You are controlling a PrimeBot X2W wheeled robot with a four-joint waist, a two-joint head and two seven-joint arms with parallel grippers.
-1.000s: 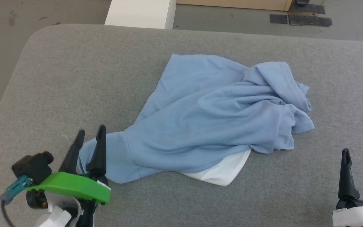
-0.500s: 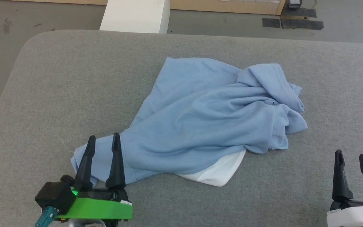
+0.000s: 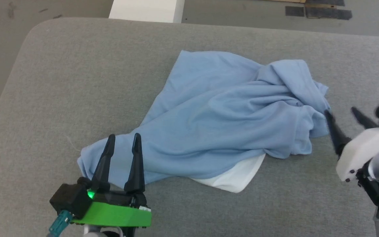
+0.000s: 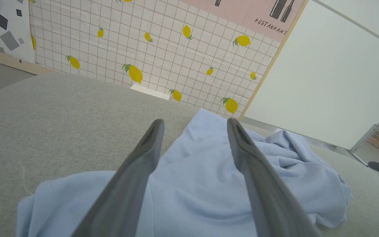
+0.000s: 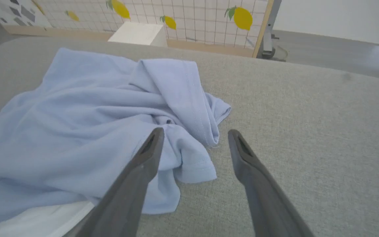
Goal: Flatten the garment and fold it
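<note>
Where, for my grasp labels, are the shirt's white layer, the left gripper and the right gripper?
white layer (image 3: 239,177): head view, exposed near corner.
left gripper (image 3: 124,135): head view, between fingertips.
right gripper (image 3: 340,111): head view, between fingertips.

Staged robot lab w/ lemon-print backdrop, grey padded table

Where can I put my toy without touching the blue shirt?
Bare table lies left of the shirt up to the rounded corner, and along the near edge between the left gripper and right gripper. Crowded: the shirt's ends, beside them.
</note>
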